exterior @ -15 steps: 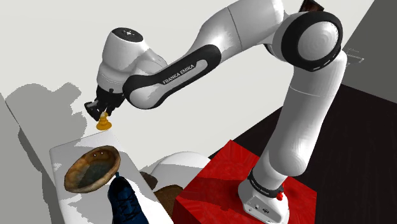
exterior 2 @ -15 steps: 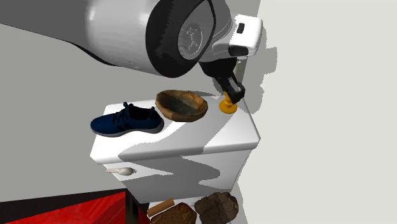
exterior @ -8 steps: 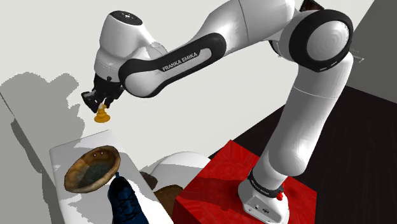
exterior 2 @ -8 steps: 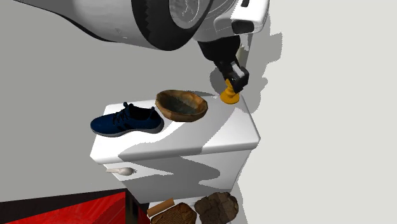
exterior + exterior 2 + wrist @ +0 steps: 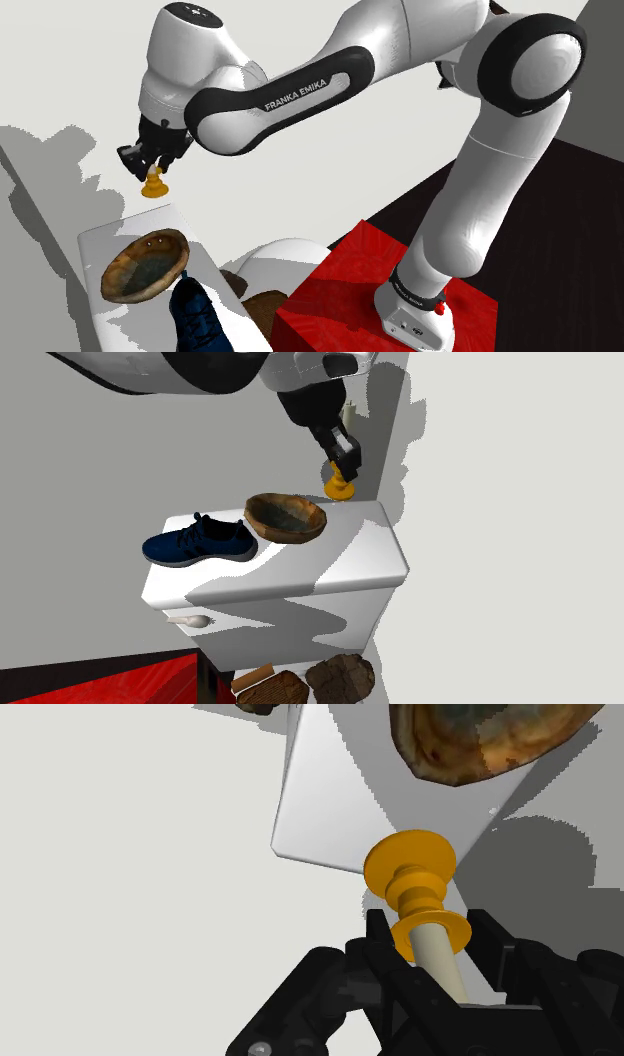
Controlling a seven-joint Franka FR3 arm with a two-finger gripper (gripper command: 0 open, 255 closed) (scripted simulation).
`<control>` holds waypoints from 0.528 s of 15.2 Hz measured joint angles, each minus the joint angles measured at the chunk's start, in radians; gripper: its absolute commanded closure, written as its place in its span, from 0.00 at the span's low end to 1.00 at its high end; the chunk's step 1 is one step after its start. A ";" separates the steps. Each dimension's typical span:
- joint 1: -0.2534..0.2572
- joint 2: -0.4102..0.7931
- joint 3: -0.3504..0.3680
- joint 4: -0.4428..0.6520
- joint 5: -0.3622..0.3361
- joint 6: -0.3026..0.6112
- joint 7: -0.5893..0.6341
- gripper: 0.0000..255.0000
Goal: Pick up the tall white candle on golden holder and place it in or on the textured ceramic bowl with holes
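My black gripper is shut on the candle, a pale stick in a golden-orange holder. The candle hangs in the air, clear of the white table top, just past the table's far end. The brown rough bowl rests on the table, in the shoulder view below and a little left of the candle. In the wrist view the stick is visible between the fingers.
A dark blue sneaker lies on the table beside the bowl. Brown baskets sit on the floor under the table. The red stand is at the shoulder view's lower right. A grey wall stands behind the table.
The gripper has risen with the candle, lifting it off the table's corner. It has also drifted slightly toward the shoulder view's left. Bowl and sneaker are still.
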 measured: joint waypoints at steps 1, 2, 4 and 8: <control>0.009 -0.007 0.007 -0.012 -0.007 0.003 0.022 1.00; 0.019 -0.013 0.015 -0.019 -0.015 0.002 0.046 1.00; 0.044 -0.026 0.035 -0.041 -0.037 0.002 0.108 1.00; 0.091 -0.046 0.078 -0.068 -0.077 -0.009 0.226 1.00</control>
